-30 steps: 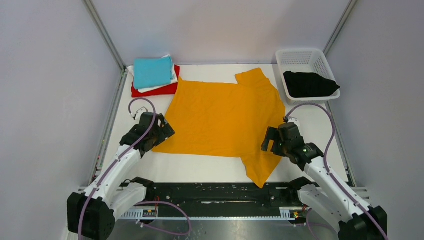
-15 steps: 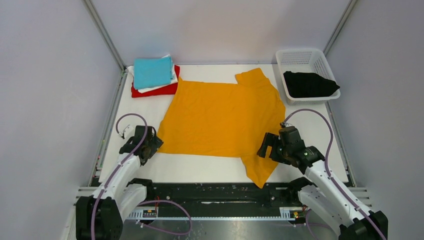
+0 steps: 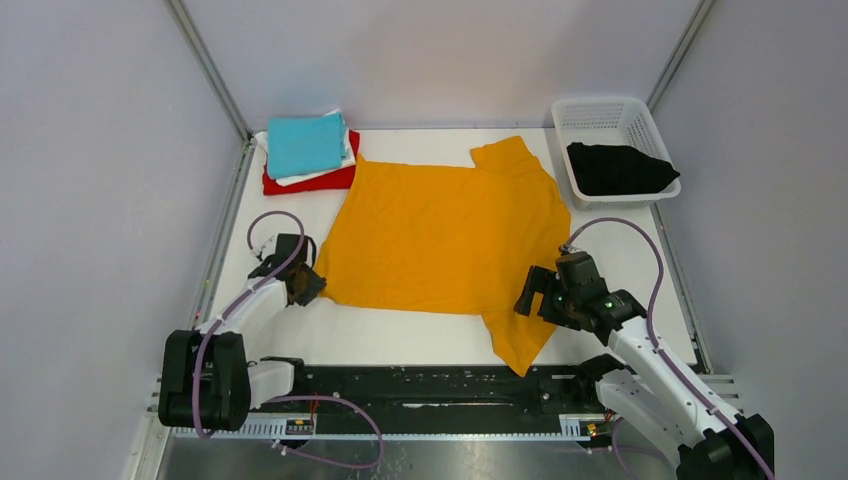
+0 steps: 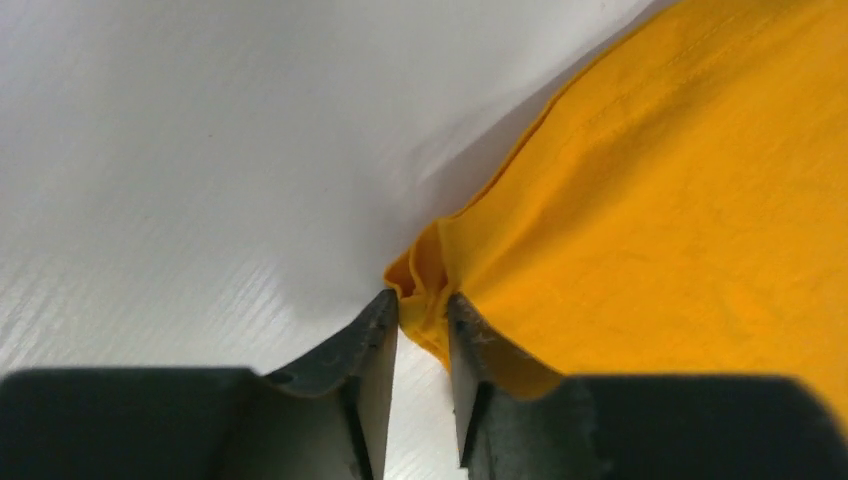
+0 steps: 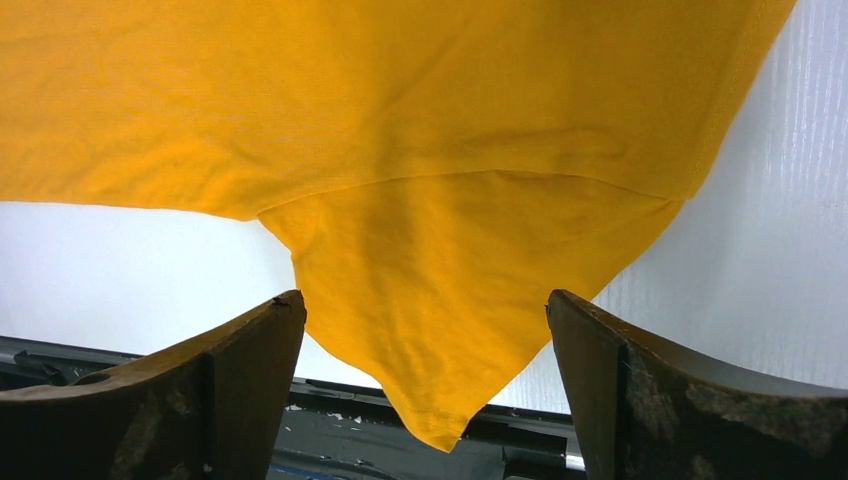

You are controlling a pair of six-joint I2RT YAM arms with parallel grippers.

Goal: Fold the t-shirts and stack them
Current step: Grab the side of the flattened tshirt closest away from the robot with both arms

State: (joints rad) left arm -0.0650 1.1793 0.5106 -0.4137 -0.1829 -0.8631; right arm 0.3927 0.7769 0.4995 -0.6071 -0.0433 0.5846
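An orange-yellow t-shirt (image 3: 445,240) lies spread flat at centre, sleeves toward upper right and bottom, lower-left corner bunched. Upper left, a folded teal t-shirt (image 3: 305,143) tops a white t-shirt (image 3: 300,179), seemingly folded, and a red t-shirt (image 3: 322,186). A black t-shirt (image 3: 618,168) lies crumpled, upper right.

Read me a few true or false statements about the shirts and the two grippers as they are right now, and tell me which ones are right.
1. The left gripper pinches a corner of the orange shirt. True.
2. The right gripper is clamped shut on the sleeve. False: its fingers stand wide apart, and the sleeve shows between them.
3. The black shirt lies in the white basket. True.
4. The teal shirt is at the bottom of the folded pile. False: it lies on top, and the red shirt is at the bottom.
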